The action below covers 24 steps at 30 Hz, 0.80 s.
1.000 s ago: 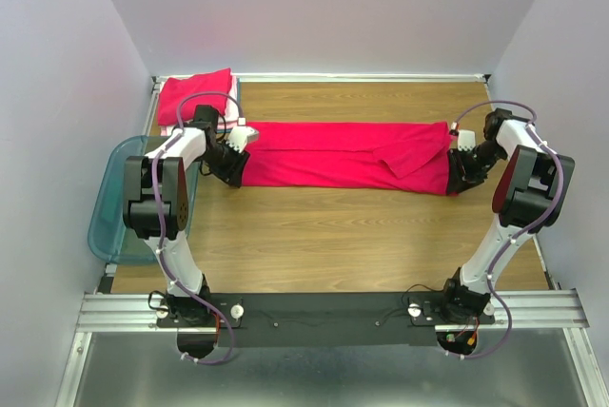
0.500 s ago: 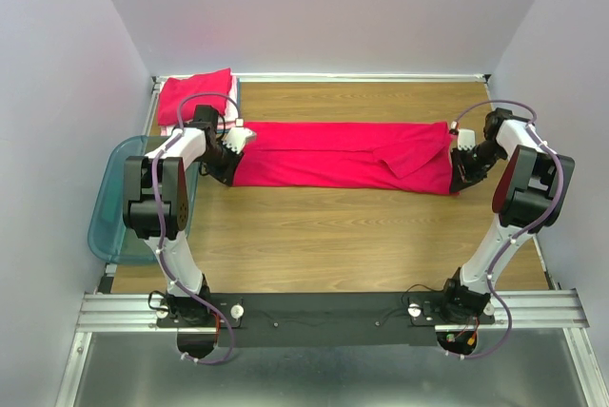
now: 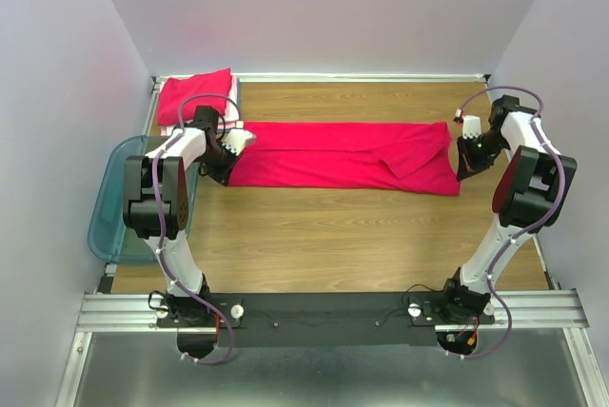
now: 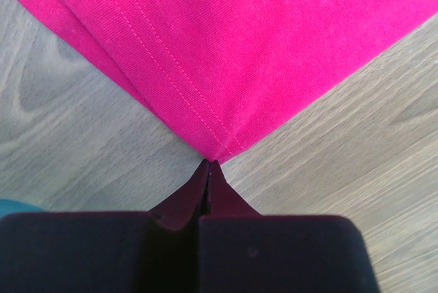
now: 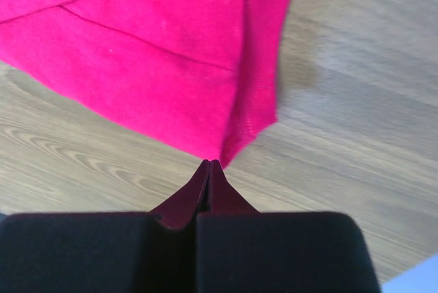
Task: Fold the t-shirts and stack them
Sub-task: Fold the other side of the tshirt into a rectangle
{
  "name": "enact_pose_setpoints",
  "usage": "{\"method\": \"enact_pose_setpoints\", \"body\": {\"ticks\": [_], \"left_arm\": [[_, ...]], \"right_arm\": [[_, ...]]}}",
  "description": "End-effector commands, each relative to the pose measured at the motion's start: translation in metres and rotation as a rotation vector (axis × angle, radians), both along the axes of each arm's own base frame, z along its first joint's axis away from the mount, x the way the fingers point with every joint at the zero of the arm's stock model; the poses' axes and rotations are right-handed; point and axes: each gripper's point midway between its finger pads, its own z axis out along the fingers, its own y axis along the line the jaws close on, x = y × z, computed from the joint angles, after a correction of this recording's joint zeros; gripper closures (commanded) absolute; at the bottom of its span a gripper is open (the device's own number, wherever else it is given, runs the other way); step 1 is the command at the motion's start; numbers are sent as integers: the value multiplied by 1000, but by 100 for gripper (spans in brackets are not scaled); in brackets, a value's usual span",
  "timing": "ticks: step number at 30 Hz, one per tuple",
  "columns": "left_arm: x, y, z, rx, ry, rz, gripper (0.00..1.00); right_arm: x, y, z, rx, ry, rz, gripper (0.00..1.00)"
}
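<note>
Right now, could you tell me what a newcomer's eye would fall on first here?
The red-pink t-shirt, folded into a long band across the middle of the table. The left gripper pinches a corner at one end, and the right gripper is empty just above the other, both with jaws shut. A stack of folded shirts sits in the far-left corner.

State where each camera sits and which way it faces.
Top external: above and behind the robot, looking down on the table; left arm and right arm show whole.
Left wrist: on the left arm, looking down past the left gripper, shut on a red t-shirt corner.
Right wrist: likewise, right gripper shut and empty above the opposite end.
Shared: all three show that t-shirt on the wood table.
</note>
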Motion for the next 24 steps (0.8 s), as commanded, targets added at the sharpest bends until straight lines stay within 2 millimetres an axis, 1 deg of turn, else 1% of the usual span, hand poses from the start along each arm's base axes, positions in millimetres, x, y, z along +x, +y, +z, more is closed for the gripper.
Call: {"method": "enact_pose_setpoints", "body": {"ticks": [1,2,3,4,6,8,12,14,17,20,21,23,24], "left_arm": [[-2,12,-1,54,14,-9,100],[-2,11,0,50,14,-10,100],[-2,11,0,48,15,-9,100],[-1,10,1,43,12,-10,100],[0,9,1,34,14,-9,100],[0,7,0,28,15,-12,100],[-2,8,-1,32,19,-14,100],[-2,8,0,32,14,-15,100],[-3,8,-1,35,17,-15,100],[-3,8,-1,33,17,-14,100],[-3,8,-1,33,16,-14,100],[-3,9,-1,40,13,-17,100],[-4,10,-1,44,15,-19,100]], "right_arm": [[1,-13,2,-41,11,32,98],[-3,-10,2,-26,31,39,89],[-7,-8,2,-15,41,41,63],[-10,-5,1,-1,47,41,54],[-18,-1,-5,11,63,42,44],[-21,3,-10,32,75,33,40],[-19,8,-21,62,87,16,40],[-17,9,-23,72,87,11,40],[-14,11,-27,90,90,8,43],[-13,13,-28,107,93,3,54],[-13,13,-28,106,95,3,64],[-12,11,-27,97,92,5,76],[-11,10,-25,87,87,6,87]]}}
